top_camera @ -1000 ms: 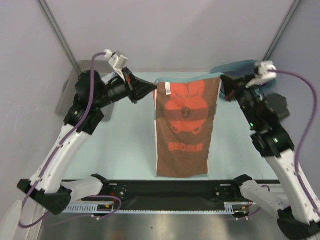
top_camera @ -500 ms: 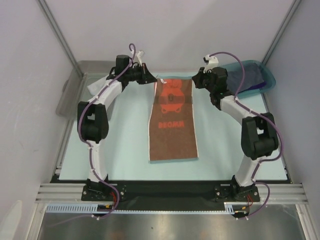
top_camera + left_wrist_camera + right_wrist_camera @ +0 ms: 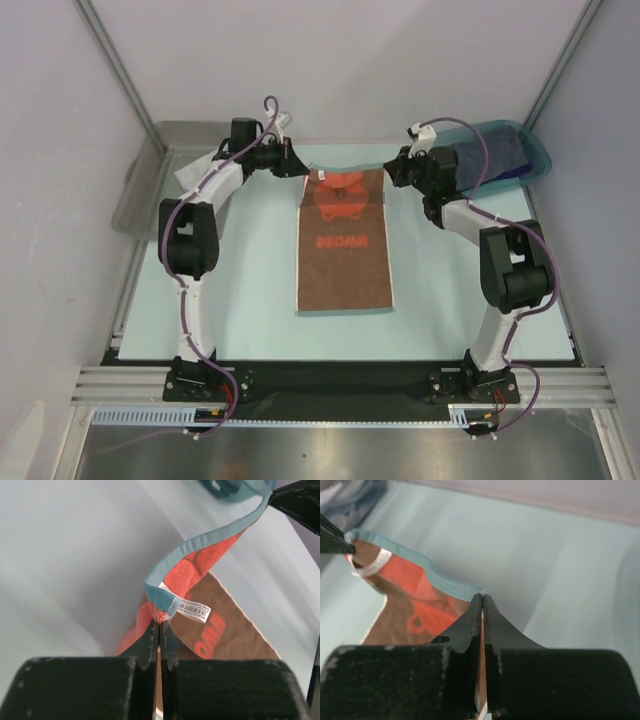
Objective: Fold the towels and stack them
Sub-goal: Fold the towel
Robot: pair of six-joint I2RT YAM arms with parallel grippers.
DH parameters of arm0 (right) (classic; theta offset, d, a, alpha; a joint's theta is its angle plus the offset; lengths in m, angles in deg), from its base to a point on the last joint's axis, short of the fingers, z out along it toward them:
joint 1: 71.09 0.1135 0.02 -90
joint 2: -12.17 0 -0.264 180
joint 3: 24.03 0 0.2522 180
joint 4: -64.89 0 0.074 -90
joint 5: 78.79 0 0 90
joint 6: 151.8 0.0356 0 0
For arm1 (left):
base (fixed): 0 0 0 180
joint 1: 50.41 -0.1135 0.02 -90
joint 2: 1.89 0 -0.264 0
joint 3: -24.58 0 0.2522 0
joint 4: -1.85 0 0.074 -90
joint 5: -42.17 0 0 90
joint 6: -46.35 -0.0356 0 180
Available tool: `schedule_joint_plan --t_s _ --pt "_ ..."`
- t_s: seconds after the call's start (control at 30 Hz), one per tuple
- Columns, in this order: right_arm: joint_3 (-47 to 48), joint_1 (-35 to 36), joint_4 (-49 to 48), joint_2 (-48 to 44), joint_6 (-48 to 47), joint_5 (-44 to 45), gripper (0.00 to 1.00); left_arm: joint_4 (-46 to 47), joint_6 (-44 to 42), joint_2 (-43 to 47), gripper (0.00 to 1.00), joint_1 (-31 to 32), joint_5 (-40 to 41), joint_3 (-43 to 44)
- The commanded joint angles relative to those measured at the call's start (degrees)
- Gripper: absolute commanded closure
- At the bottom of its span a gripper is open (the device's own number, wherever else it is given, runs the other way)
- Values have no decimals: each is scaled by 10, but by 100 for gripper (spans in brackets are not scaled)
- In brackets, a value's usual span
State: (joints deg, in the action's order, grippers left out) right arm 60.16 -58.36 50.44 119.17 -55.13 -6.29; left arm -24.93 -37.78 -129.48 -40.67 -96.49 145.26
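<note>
An orange-red and brown towel [image 3: 344,250] printed "BROWN", with a teal edge, lies lengthwise on the pale table; its far edge is held up. My left gripper [image 3: 302,170] is shut on the far left corner [image 3: 159,611], beside a white label [image 3: 192,609]. My right gripper [image 3: 392,170] is shut on the far right corner [image 3: 470,591]. Dark grey-blue and purple towels [image 3: 495,155] lie in the teal bin [image 3: 538,158] at the far right. A pale towel [image 3: 193,170] lies behind my left arm.
A grey plastic bin [image 3: 140,185] stands at the far left, on the table's corner. The black rail [image 3: 330,380] with both arm bases runs along the near edge. Grey walls close the back and sides.
Both arms have swung out to the far side and lowered the towel from hanging onto the table. In the last half second its held far edge has come down a little.
</note>
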Motion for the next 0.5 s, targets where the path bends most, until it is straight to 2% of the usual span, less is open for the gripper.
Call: schedule_joint_plan --t_s 0.0,0.13,0.27,0.47 --pt "-49 -2 -26 -70 -15 -4 100 -14 -70 81 100 4 -18 -41" --pt "-118 -2 -14 -139 -2 9 100 -20 -95 150 100 12 -22 -126" --pt "-173 -1 24 -192 17 17 100 11 -96 232 100 34 22 -251" --pt "-286 17 37 -280 54 29 100 1 -94 288 100 59 57 -356"
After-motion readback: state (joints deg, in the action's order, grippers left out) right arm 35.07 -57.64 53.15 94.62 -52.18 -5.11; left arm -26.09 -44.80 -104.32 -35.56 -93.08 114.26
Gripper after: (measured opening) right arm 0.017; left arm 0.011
